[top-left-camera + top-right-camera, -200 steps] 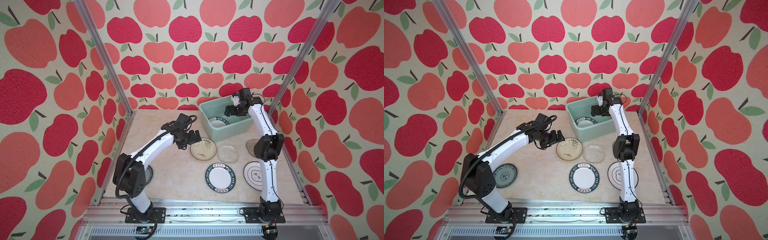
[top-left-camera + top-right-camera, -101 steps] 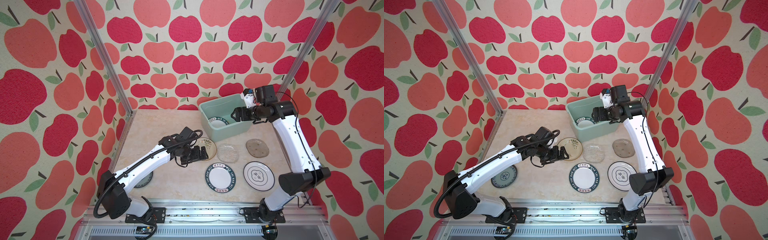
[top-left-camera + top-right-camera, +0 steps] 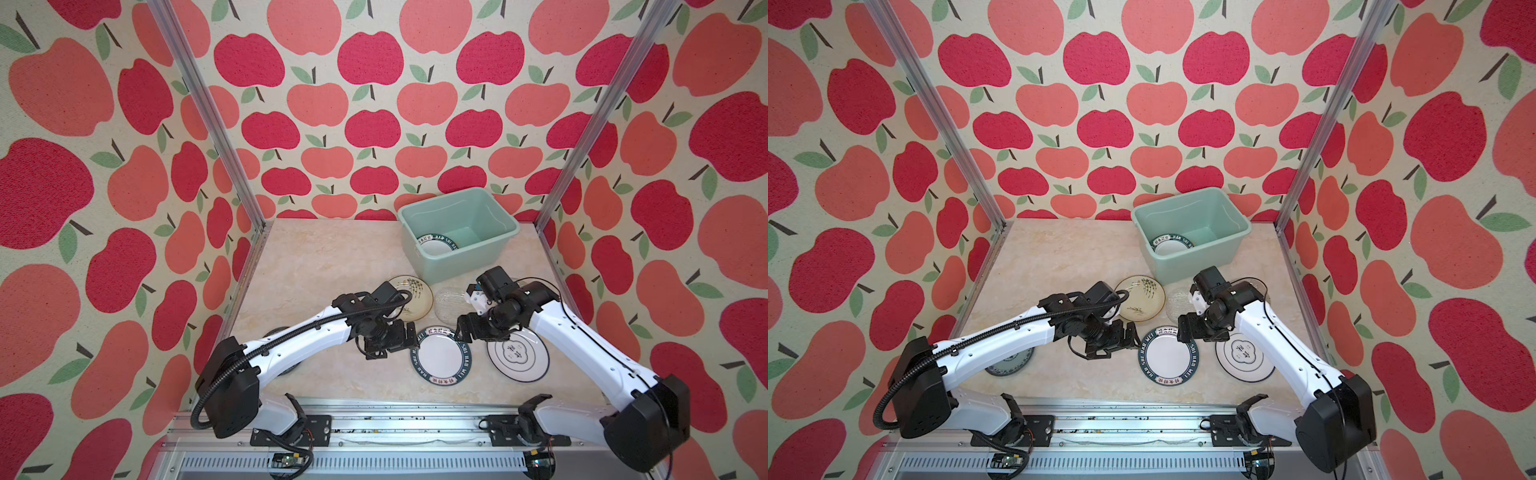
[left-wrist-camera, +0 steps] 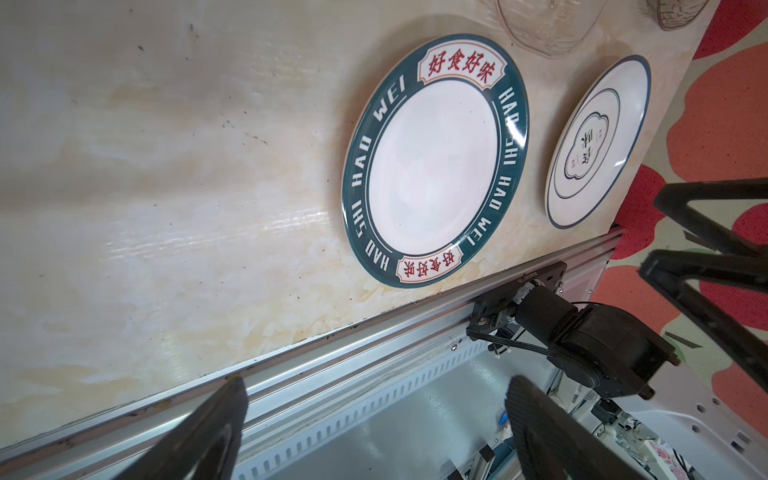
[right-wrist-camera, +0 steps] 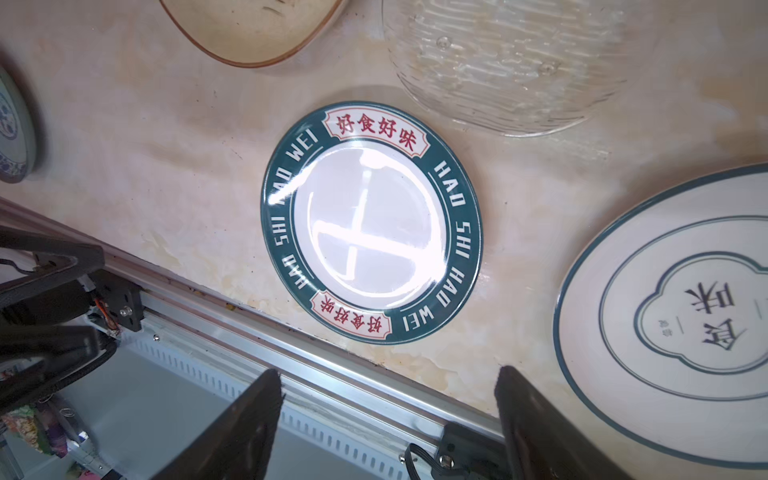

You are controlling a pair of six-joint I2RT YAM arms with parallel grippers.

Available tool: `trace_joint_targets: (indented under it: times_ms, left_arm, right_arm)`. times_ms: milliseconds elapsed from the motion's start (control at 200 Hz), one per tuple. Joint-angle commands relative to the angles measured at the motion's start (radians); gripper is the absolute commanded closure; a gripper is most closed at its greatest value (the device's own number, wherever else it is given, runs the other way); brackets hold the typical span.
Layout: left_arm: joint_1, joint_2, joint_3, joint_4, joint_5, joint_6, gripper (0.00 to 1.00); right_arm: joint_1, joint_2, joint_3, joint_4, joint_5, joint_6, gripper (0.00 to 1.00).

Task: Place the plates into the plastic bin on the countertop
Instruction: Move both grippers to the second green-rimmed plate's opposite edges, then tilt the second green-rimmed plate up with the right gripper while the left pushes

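Swinging back from the mint-green bin (image 3: 471,259), where one lettered plate (image 3: 434,248) lies, the right pincer (image 3: 459,331) hangs open, empty, beside the green-rimmed plate (image 3: 440,360) on the surface (image 3: 324,266); the left pincer (image 3: 414,335), also open, flanks it: likely next pickup.

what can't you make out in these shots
Blue-patterned plate: both top views, mostly under the left arm, pattern unreadable.
Lettered plate inside the plastic bin: both top views, the bin's near wall hides its lower part.
Grey glass plate: left wrist view, cut off by the picture's edge.
White emblem plate: right wrist view, runs off the edge.
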Motion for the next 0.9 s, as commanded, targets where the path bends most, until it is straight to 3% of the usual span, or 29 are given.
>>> trace_joint_targets:
  times_ms: [0,255,505,890]
  left_arm:
    - [0.001,0.019,-0.046,0.105,0.021,-0.027,0.01]
    - [0.024,0.115,-0.067,0.293,0.102,-0.057,0.01]
    - [0.033,0.250,-0.022,0.332,0.148,-0.080,0.00]
    - [0.038,0.311,-0.002,0.394,0.188,-0.091,0.02]
  right_arm:
    - [0.001,0.008,-0.053,0.085,-0.008,0.035,0.16]
    - [-0.010,0.098,-0.159,0.193,-0.035,0.033,0.16]
    - [-0.051,0.134,-0.207,0.250,-0.061,0.027,0.17]
    - [-0.097,0.169,-0.275,0.358,-0.150,0.030,0.18]
